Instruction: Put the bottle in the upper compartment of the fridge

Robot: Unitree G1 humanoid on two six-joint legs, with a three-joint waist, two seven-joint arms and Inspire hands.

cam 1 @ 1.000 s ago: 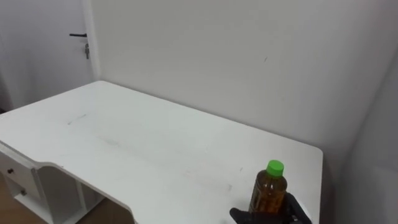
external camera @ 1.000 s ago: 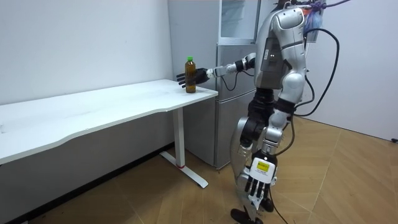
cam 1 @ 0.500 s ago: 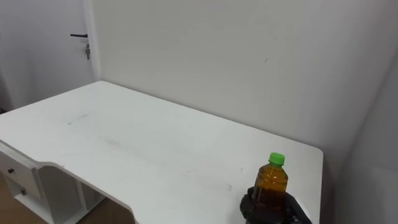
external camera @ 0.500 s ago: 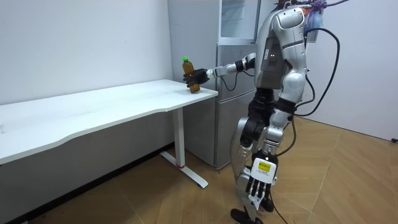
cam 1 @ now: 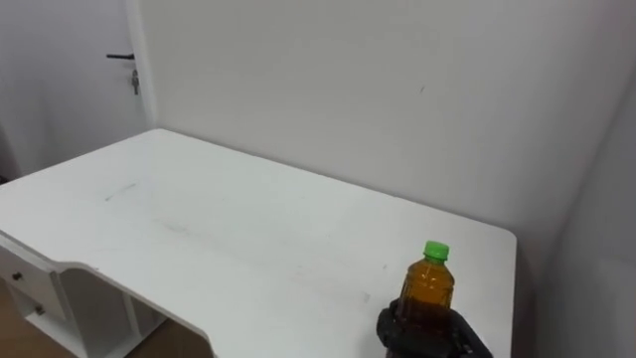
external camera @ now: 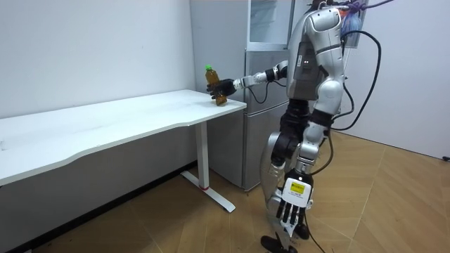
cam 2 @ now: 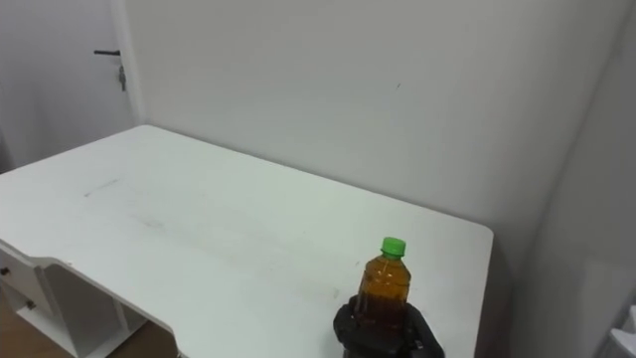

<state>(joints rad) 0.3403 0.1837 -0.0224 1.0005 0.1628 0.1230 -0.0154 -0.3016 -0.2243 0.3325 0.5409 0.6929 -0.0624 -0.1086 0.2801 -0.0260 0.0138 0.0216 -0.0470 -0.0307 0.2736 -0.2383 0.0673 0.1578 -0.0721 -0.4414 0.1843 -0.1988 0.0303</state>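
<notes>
The bottle point(cam 1: 429, 288) holds amber liquid and has a green cap. It is at the right end of the white table point(cam 1: 199, 219), close to the front edge. My right hand point(cam 1: 427, 333) is shut on its lower part, dark fingers wrapped round it. In the room view the bottle point(external camera: 211, 76) is tilted and held on the table corner by the right hand point(external camera: 223, 87), arm stretched forward. The fridge point(external camera: 261, 105) stands behind the table's end beside me, its upper glass-door part point(external camera: 271, 21) above. My left hand point(external camera: 290, 209) hangs open by my leg.
A white wall runs behind the table. A door with a dark handle point(cam 1: 119, 57) is at the far left. Table drawers point(cam 1: 30, 288) show at the lower left. In the room view, wooden floor point(external camera: 394, 204) lies open on the right.
My right hand has curled round the bottle, which stood free between its open fingers a second ago. The bottle has tilted. The left hand has stayed still.
</notes>
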